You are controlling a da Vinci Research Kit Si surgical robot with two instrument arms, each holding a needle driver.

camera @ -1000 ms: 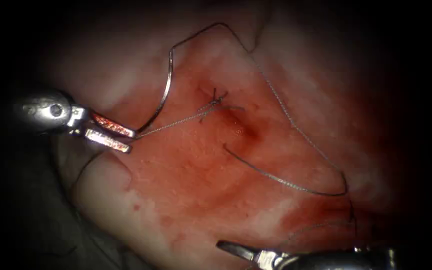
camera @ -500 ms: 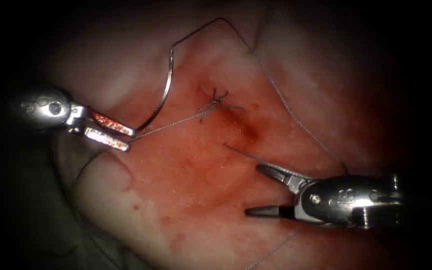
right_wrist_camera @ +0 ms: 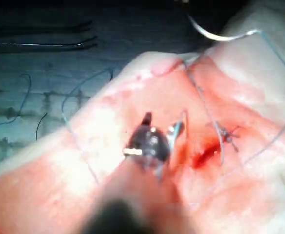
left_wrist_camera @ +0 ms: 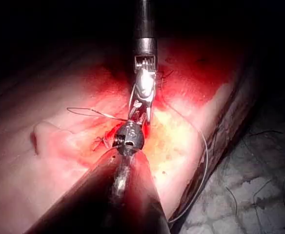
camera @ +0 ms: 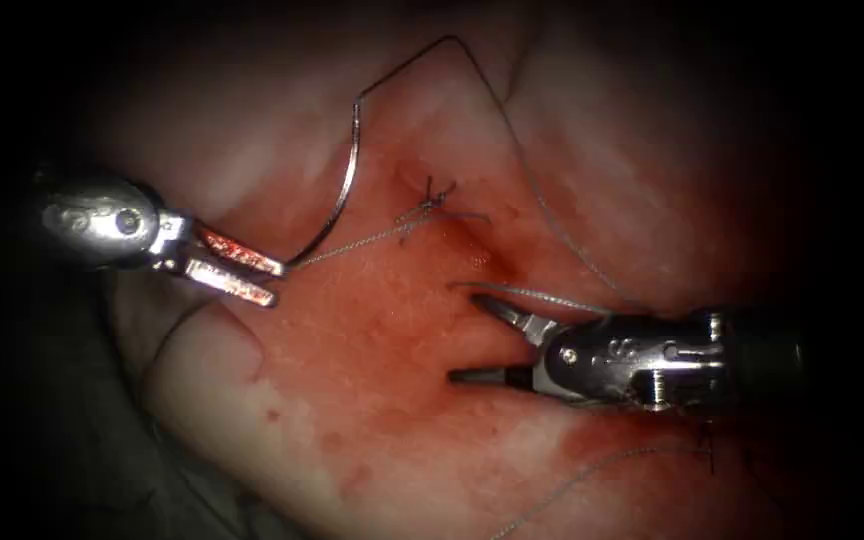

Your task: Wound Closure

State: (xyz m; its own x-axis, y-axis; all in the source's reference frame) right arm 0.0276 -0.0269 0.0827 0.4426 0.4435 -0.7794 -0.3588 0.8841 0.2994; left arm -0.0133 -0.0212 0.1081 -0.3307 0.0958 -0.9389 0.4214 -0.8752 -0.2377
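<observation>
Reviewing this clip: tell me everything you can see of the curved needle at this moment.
The needle is a thin, silvery metal arc, lying free above the tissue, not in it, left of the cut. The left gripper holds it at one end of its curve, jaws shut on it. From there it sweeps upward; at its upper end the thread leaves it and runs across toward the right gripper, whose jaws stand open, holding nothing.
</observation>
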